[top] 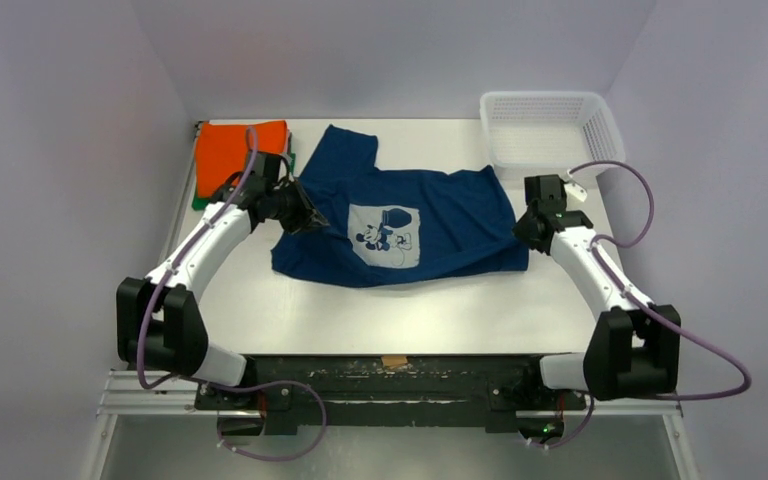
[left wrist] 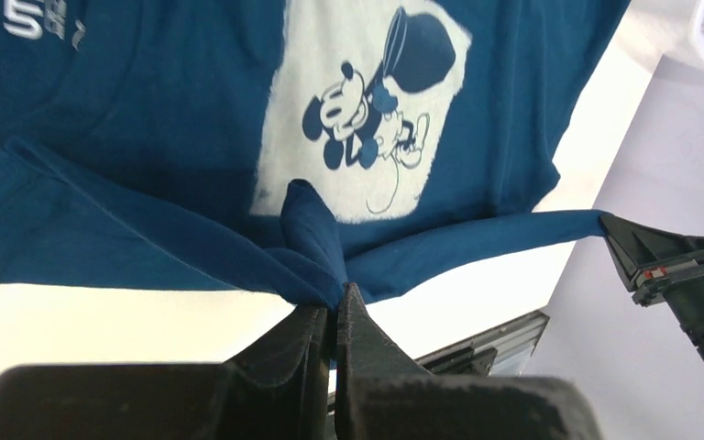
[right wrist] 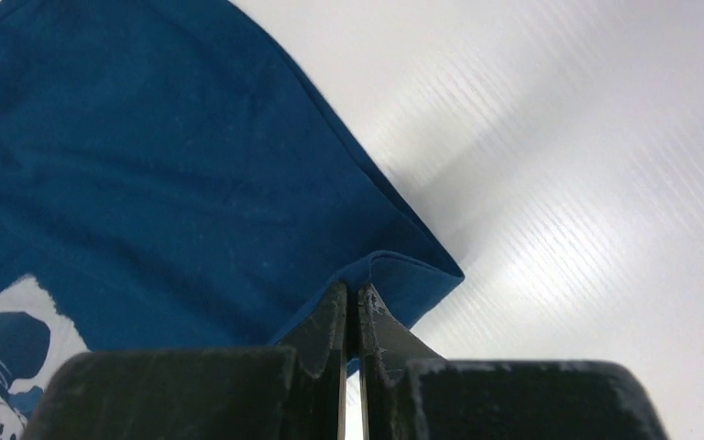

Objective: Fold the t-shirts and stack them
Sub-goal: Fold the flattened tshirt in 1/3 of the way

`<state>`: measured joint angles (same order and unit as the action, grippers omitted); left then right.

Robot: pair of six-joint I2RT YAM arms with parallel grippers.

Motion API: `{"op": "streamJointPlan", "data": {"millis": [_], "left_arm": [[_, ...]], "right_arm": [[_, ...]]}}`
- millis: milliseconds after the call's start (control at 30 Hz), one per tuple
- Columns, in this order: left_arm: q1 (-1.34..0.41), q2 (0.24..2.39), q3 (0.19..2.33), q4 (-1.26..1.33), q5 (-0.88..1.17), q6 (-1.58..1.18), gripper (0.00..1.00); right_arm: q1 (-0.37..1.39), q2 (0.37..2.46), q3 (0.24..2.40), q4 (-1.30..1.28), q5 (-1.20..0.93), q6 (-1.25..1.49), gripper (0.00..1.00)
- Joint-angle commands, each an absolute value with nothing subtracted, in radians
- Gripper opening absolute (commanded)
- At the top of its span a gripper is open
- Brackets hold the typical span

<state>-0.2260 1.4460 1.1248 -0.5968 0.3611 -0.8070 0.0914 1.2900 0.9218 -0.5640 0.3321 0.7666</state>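
The navy blue t-shirt (top: 430, 215) with a light cartoon-mouse print (top: 385, 235) lies partly folded in the middle of the table. My left gripper (top: 310, 218) is shut on a bunch of its cloth at the shirt's left side; the pinch shows in the left wrist view (left wrist: 333, 301). My right gripper (top: 522, 228) is shut on the shirt's right edge, seen in the right wrist view (right wrist: 352, 291). A folded band of cloth (left wrist: 477, 243) runs taut between the two grippers. The folded orange shirt (top: 235, 150) lies on the green one (top: 198, 200) at the back left.
A white mesh basket (top: 545, 125) stands at the back right corner. Walls close in on the left, right and back. The table's front edge carries the arm bases and a black rail (top: 390, 375).
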Motion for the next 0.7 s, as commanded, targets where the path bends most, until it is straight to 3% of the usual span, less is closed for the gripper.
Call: {"op": "streamJointPlan", "data": {"millis": [0, 500, 600, 667], "left_arm": [[-0.185, 1.476, 1.218, -0.618, 0.333, -0.755, 0.0], [-0.1, 1.806, 1.538, -0.659, 0.185, -0.75, 0.01], [-0.09, 1.905, 1.652, -0.704, 0.162, -0.738, 0.22], [-0.089, 1.967, 1.73, -0.712, 0.213, -0.713, 0.55]], "right_arm": [[0.09, 1.359, 1.019, -0.528, 0.401, 0.734, 0.0], [0.042, 1.651, 1.214, -0.446, 0.366, 0.721, 0.0], [0.033, 1.72, 1.28, -0.437, 0.377, 0.722, 0.1], [0.032, 1.745, 1.317, -0.435, 0.408, 0.736, 0.24]]}}
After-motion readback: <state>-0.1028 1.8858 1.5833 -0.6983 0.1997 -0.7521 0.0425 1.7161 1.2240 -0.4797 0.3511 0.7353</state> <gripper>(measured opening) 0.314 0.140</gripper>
